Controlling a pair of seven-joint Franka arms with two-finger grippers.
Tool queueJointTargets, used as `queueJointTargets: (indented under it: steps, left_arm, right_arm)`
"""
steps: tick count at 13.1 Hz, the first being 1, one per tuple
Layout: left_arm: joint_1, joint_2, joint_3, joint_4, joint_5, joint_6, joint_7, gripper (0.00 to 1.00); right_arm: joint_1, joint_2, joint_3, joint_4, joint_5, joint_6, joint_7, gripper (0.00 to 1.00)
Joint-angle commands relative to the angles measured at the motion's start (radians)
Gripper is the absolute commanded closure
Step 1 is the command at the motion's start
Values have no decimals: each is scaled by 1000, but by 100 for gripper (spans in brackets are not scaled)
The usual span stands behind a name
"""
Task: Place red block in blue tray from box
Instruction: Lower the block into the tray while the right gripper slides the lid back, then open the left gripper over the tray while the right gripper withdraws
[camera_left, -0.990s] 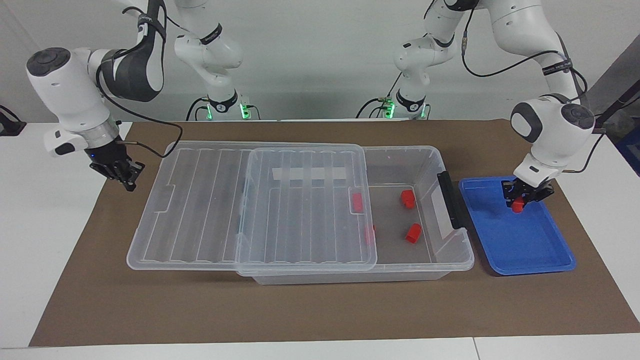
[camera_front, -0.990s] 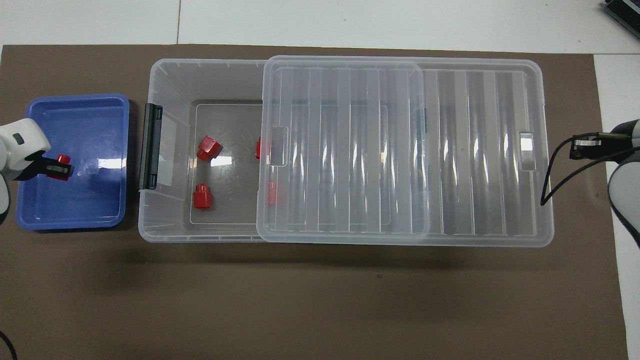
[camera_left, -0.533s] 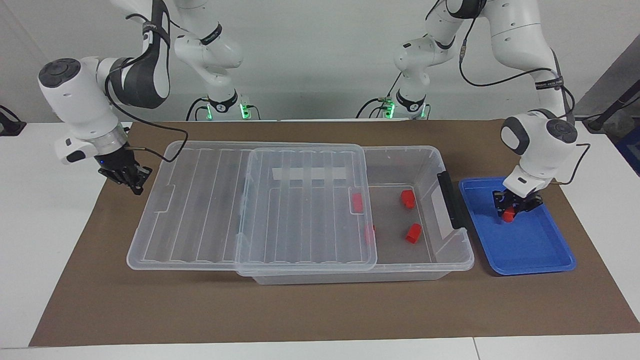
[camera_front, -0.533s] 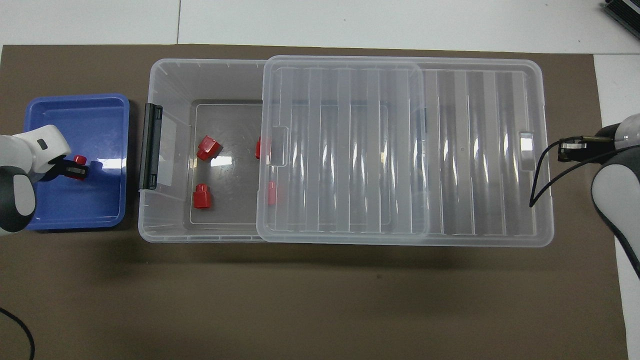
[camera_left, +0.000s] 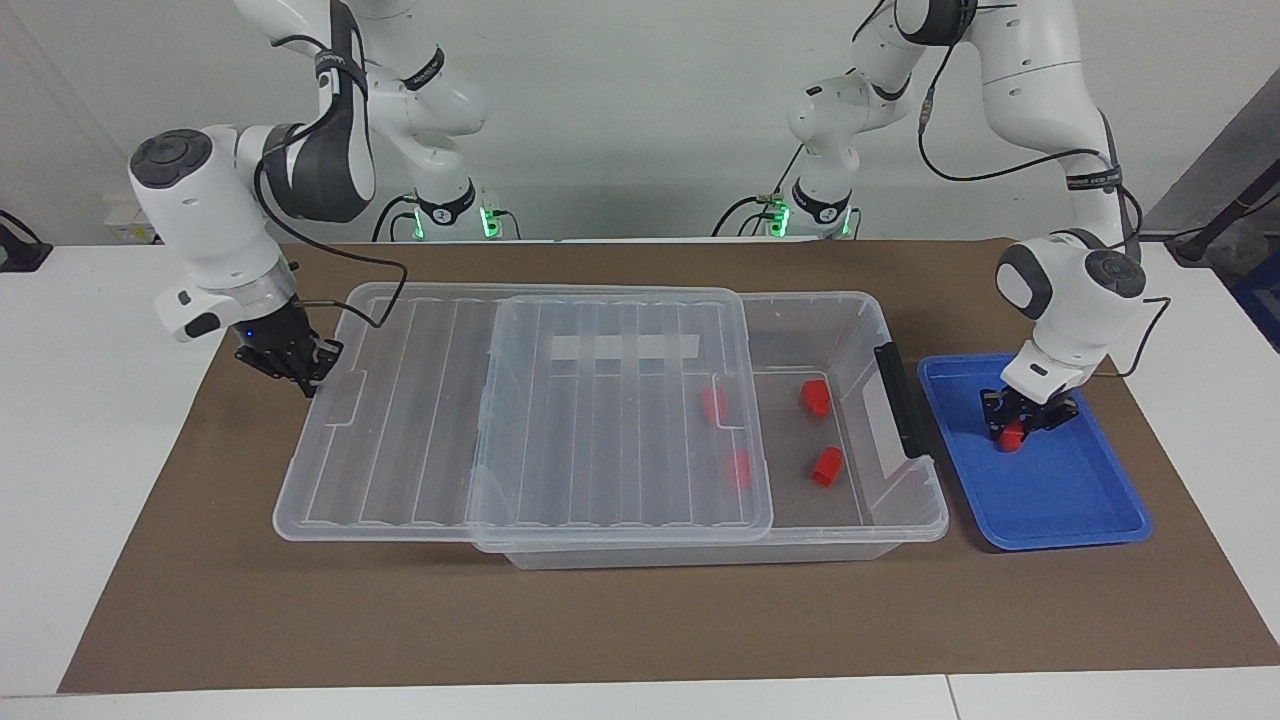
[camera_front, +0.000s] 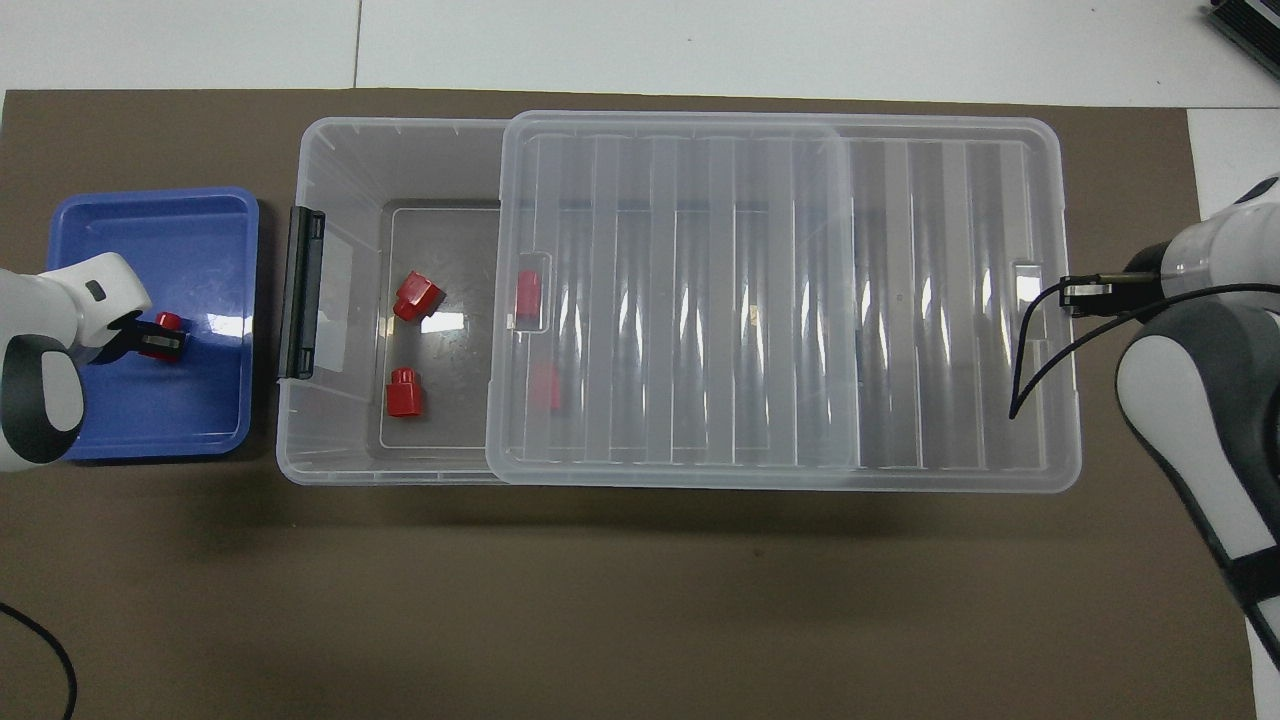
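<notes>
One red block (camera_left: 1012, 436) sits clamped in the left tool (camera_left: 1020, 428), seemingly touching the blue tray (camera_left: 1085, 505); release gently. The right tool (camera_left: 300, 372), shut empty, meets the lid (camera_left: 520, 420).

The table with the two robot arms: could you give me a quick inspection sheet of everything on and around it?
Surface: brown mat on a white table.
Job's things: red block low in the blue tray; box holds four more red blocks, its lid slid partway across.
Clutter: a black object at the table's far right corner.
Grippers: left gripper shut on the red block; right gripper shut, at the lid's edge.
Cables: black cables along both arms.
Surroundings: plain white wall.
</notes>
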Motion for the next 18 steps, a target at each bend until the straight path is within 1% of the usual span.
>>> queueJointTargets:
  steps: [1, 2, 3, 4, 5, 6, 7, 8, 9, 10, 12, 14, 15, 16, 18]
  left_arm:
    - [7, -3, -4, -65, -12, 79, -43, 83]
    - [7, -3, -4, -79, -12, 104, -44, 82]
    - [7, -3, -4, -83, -12, 110, -44, 76]
    - [6, -3, -4, -82, -12, 110, -42, 55]
    - [6, -3, -4, -80, -12, 109, -39, 18]
    - [4, -3, -4, -71, -12, 97, -37, 3]
    - [3, -3, -4, -65, -11, 90, -36, 0]
    - [0, -5, -5, -48, -11, 66, -36, 0]
    - [-6, -11, -5, -18, -11, 4, -36, 0]
    - [-8, -20, -13, 31, -11, -87, -36, 0]
    - [-13, -63, -23, 137, -25, -287, -37, 0]
    - [-37, -106, -27, 247, -139, -469, -47, 0]
    - [-45, -120, -27, 286, -176, -535, -50, 0]
    - [-46, -140, -28, 308, -181, -578, -50, 0]
    - [-63, -175, -33, 312, -183, -603, -51, 0]
  right_arm:
    - [38, -8, 7, -10, 20, 1, -31, 100]
    - [61, -10, 7, -10, 20, -10, -31, 100]
    - [76, -11, 9, -10, 21, -20, -33, 100]
    - [108, -13, 9, -12, 21, -22, -31, 100]
    - [130, -14, 9, -12, 21, -30, -31, 100]
    - [148, -16, 9, -12, 21, -31, -30, 100]
    - [171, -16, 9, -12, 21, -31, -30, 100]
    - [188, -16, 9, -12, 21, -33, -28, 100]
    - [204, -16, 9, -12, 21, -34, -28, 100]
    - [223, -17, 9, -13, 21, -34, -27, 100]
    - [240, -18, 9, -12, 21, -34, -25, 100]
    - [259, -22, 9, -12, 23, -59, -25, 100]
    - [263, -24, 9, -12, 23, -59, -25, 100]
    - [271, -24, 9, -12, 23, -59, -25, 100]
    - [273, -24, 9, -12, 23, -57, -25, 100]
